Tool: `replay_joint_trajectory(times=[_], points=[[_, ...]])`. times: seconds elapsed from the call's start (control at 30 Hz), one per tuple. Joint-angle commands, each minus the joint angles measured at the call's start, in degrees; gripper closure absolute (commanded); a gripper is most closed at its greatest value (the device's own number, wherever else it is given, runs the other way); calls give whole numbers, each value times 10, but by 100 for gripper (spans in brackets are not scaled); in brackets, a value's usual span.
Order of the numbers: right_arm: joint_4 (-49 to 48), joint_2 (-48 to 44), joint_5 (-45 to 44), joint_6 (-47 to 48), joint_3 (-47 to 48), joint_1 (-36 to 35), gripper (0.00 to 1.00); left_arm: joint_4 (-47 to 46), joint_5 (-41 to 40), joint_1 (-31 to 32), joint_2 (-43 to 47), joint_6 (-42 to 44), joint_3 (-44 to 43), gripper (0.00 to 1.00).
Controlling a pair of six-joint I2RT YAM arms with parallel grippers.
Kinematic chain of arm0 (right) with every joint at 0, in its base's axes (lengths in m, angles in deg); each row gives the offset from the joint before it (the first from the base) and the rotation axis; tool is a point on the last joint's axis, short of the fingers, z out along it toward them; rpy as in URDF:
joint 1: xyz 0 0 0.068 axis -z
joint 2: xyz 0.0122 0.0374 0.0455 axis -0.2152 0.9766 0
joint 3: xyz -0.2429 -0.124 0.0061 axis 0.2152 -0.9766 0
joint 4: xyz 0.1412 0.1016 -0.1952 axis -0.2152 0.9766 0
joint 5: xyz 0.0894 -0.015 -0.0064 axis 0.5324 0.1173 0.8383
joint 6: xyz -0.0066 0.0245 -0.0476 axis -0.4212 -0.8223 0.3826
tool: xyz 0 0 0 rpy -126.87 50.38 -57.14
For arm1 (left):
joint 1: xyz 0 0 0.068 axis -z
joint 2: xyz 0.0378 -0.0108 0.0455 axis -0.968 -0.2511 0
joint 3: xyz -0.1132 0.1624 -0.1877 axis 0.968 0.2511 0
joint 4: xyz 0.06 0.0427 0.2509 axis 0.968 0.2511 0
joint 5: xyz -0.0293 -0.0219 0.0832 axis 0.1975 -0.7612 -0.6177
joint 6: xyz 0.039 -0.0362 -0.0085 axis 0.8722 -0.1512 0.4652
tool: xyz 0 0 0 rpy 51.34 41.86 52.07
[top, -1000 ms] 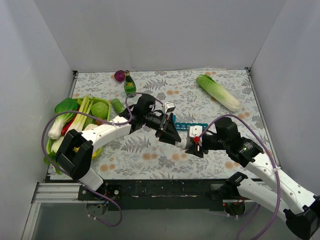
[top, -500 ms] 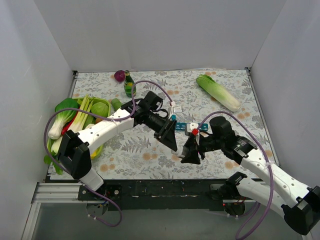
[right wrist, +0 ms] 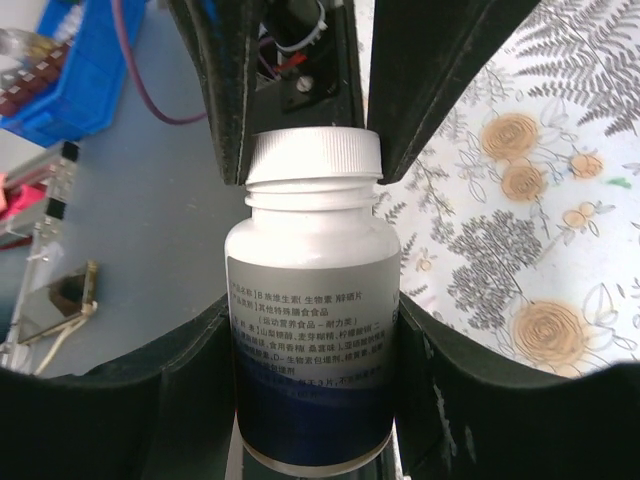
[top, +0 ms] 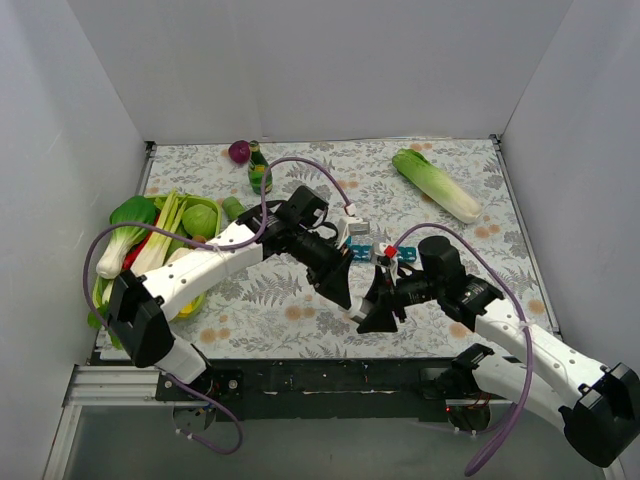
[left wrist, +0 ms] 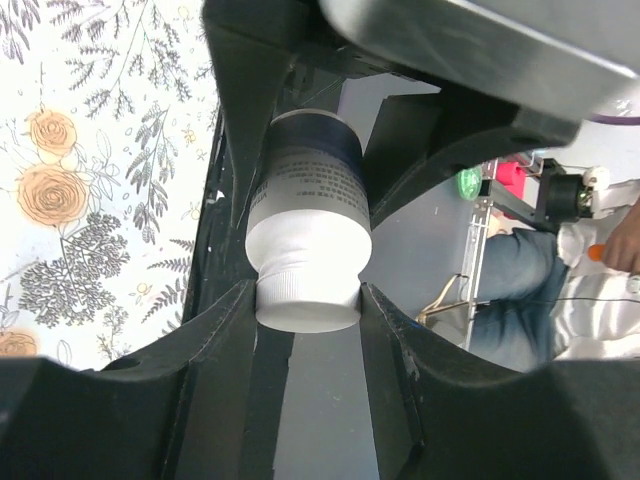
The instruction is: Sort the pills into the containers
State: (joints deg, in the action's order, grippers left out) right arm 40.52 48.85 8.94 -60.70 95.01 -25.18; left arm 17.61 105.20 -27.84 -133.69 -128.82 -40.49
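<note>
Left pincer (top: 343,290) sits low in the middle of the top view. Its two fingers (left wrist: 215,340) squeeze the white cap (left wrist: 307,300) of a white pill bottle (left wrist: 308,190). Just to the right is the right pincer (top: 373,310). It hugs the fat body of the same bottle (right wrist: 312,330), which has tiny writing and a dark blue band on it. So both pincers hold one bottle between them, up off the flowery table (top: 300,310).

At the far left of the top view, a green tray (top: 212,208) is full of leafy greens. A green bottle (top: 259,170) stands near the back. The teal pill box (top: 358,247) lies flat in the middle, just behind the two pincers, and they partly hide it. A long cabbage (top: 436,184) lies at the upper right.
</note>
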Motion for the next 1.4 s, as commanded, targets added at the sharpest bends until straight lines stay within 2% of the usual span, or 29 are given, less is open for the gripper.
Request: replay_joint_trajectory(times=[0.0,0.07,0.37,0.67,0.8,0.97,1.2,1.37], points=[[-225,-4,49,-95,7,2,98,-53,14,31,22,57,-7,86],[-235,-4,50,-108,2,3,98,-52,22,31,18,57,-9,84],[-200,-13,33,-56,22,10,98,-122,9,31,52,-20,31,46],[-182,-18,24,-29,34,18,98,-124,-26,29,69,-50,23,28],[-174,-21,21,-17,36,20,98,-124,-33,16,82,-57,17,14],[-165,-24,20,-1,39,23,98,-127,-33,-10,109,-72,30,4],[-145,-28,14,21,48,24,98,-151,-39,-46,157,-98,65,2],[-124,-33,4,67,57,24,97,-211,-34,-70,209,-142,101,2]])
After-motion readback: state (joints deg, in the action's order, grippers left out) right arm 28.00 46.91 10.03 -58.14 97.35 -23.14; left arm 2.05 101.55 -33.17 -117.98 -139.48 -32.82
